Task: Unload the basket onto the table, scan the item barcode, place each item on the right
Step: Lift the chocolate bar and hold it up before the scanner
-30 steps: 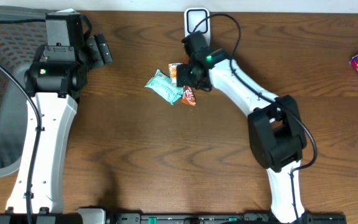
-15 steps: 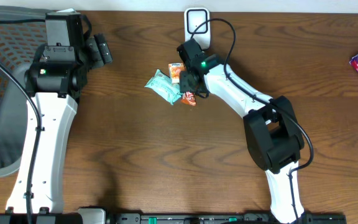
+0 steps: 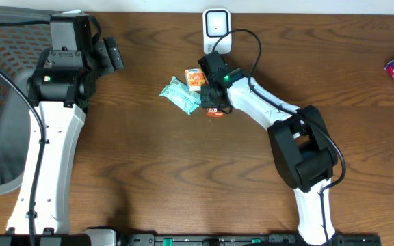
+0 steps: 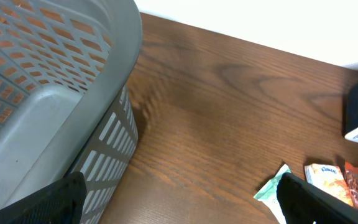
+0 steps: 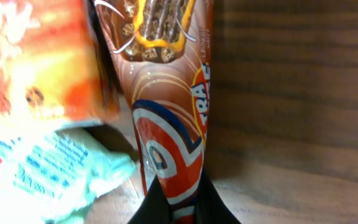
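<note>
Newly closed, the right jaws pinch the candy bar (image 5: 171, 118) beside a teal packet (image 5: 39, 171); the left jaws stand spread wide.

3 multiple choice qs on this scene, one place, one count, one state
1. Where does the white scanner stand? A) far edge of the table, centre B) near edge C) right corner
2. How many packets are bunched at the right gripper? A) one B) three C) six
3. The right gripper's jaws are: A) wide open B) shut on the brown wrapper C) shut on nothing
Key: 1 A, it sits top centre overhead; 2 B, teal packet, orange packet and brown wrapper; 3 B, the wrist view shows the wrapper pinched.
</note>
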`<state>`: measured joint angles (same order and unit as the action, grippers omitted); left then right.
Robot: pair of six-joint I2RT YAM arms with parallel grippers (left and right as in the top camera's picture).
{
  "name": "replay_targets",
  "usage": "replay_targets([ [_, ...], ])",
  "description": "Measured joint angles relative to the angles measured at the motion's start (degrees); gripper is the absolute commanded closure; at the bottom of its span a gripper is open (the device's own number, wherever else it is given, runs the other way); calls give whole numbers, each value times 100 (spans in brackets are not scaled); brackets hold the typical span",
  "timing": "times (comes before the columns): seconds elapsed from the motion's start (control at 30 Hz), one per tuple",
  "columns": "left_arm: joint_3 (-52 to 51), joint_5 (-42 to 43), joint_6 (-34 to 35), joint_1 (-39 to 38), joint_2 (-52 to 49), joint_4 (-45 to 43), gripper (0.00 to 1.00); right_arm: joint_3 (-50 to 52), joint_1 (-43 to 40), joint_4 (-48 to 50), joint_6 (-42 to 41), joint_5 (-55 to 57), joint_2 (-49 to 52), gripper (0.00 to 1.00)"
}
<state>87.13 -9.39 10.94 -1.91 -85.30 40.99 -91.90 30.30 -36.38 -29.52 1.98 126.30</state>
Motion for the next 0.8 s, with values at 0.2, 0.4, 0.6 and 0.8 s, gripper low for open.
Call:
replay_targets([
  [0.2, 0, 0, 0, 0, 0, 2, 2, -2, -271, -474, 0, -463, -306, 99],
  [0.4, 0, 0, 0, 0, 0, 0, 2, -9, -960, -297, -4, -1843, -1239, 98],
  [0.6, 0, 0, 0, 0, 0, 2, 2, -105, -1613, -131, -424, -4229, -1729, 98],
  [0.8, 0, 0, 0, 0, 0, 2, 2, -105, -1862, -160, -734, -6319, -1685, 98],
])
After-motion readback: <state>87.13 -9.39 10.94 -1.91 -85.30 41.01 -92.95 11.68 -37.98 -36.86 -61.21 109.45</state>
